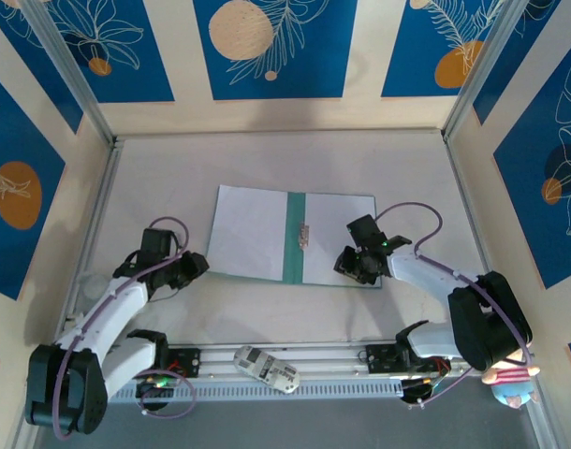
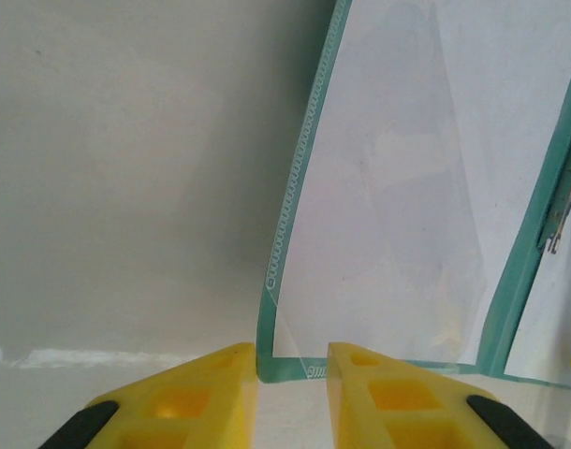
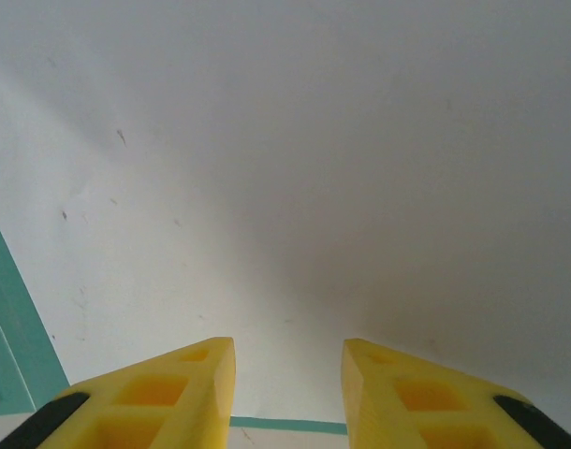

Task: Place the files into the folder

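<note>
No text, label or number is legible anywhere here

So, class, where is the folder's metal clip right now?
In the top view the metal clip sits on the open folder's teal spine, mid-table, left of the right pincer.

My table (image 1: 267,159) is a plain grey-white top, matt, evenly lit, with only soft shadows on it. Walls close it in on three sides: back wall (image 1: 267,47), left wall (image 1: 23,168), right wall (image 1: 548,159), all cream with blue panels printed with white leaves and orange discs. Metal posts (image 1: 70,70) stand at the back corners. A slotted rail (image 1: 332,360) runs along the near edge.
</note>
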Motion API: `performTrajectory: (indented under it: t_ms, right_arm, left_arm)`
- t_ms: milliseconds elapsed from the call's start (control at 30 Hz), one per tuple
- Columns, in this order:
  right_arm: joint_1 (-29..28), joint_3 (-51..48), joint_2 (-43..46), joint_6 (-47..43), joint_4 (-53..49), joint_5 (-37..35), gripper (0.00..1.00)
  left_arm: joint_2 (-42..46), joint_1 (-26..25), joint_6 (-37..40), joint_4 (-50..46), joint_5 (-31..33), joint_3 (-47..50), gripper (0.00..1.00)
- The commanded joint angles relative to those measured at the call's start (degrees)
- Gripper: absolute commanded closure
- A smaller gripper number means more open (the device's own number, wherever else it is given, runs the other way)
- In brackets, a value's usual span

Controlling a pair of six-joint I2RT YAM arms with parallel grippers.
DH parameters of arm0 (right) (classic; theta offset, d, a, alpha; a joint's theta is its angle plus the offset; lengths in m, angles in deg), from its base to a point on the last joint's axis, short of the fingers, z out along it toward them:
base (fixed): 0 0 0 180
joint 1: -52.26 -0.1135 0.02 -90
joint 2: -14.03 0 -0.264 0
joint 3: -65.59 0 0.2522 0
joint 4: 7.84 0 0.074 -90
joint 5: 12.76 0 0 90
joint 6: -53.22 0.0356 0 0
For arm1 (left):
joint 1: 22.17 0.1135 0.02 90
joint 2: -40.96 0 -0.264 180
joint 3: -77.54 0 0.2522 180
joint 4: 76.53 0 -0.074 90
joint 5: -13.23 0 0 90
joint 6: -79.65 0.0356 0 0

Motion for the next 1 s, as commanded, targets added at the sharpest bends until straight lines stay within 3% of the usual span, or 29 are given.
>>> performTrajectory:
  t_ms: [0, 367, 733, 967]
  right_arm:
    - [0.4, -0.8, 0.9, -0.1, 0.7, 1.2, 0.64]
    - [0.7, -1.0, 0.8, -0.2, 1.0, 1.7, 0.64]
    - [0.6, 0.2, -0.6, -0.8, 1.2, 3.0, 0.64]
    - [-5.2, 8.8, -6.0, -1.6, 0.8, 1.5, 0.63]
  left_arm:
    - [0.3, 0.9, -3.6, 4.7, -4.7, 1.8, 0.75]
    - [-0.5, 1.0, -9.1, 17.4, -10.5, 5.5, 0.76]
    - [-3.7, 1.0, -12.2, 23.7, -11.6, 6.6, 0.78]
    - [-5.8, 0.9, -12.3, 26.2, -12.0, 6.7, 0.78]
